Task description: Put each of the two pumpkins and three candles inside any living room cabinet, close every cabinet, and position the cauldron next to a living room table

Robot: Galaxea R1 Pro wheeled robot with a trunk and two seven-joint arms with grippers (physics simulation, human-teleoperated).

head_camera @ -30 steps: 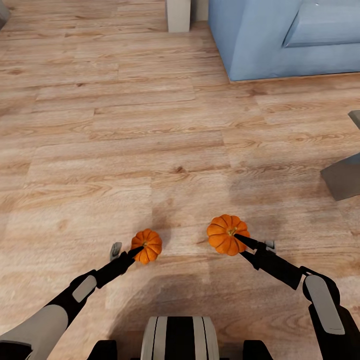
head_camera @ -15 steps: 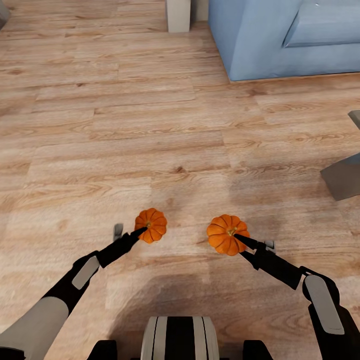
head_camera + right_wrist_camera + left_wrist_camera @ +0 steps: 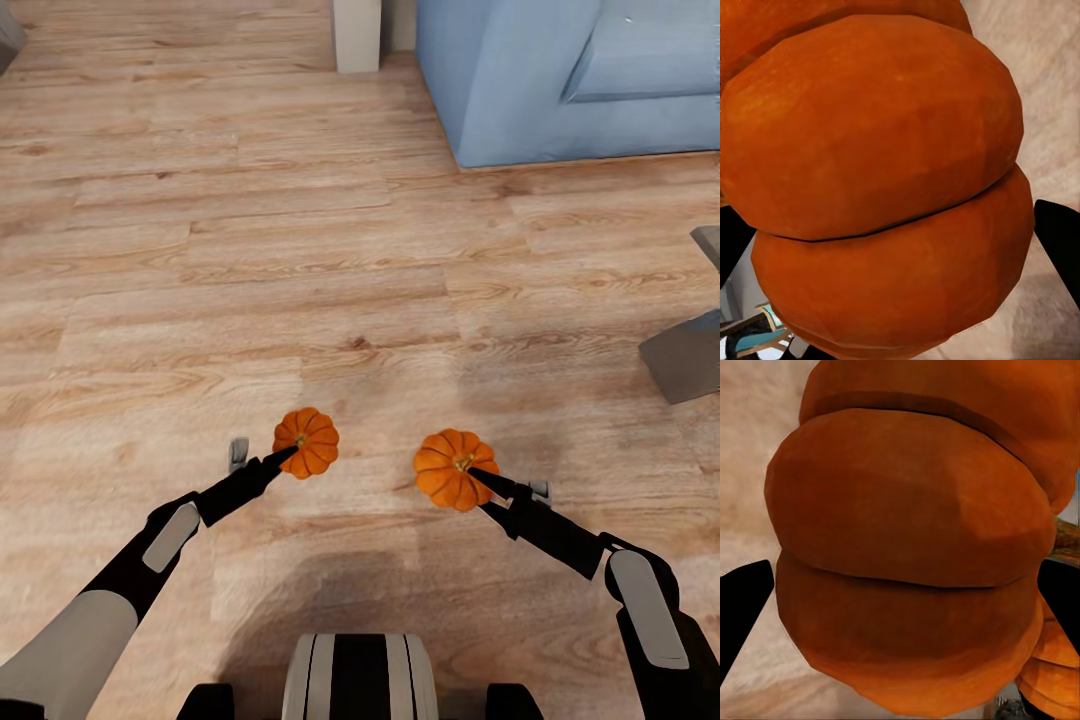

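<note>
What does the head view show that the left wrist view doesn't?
Head view alone: both arms, the wooden floor, a blue sofa and the right gripper shut on the right pumpkin. Left wrist view alone: ribs close up, a dark finger at each side. Shared: the left pumpkin held in the left gripper.

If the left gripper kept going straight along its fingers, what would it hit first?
Apart from the pumpkin the left gripper already holds, probably the bare wooden floor; depth is unclear, though its line seems to pass in front of the blue sofa.
</note>
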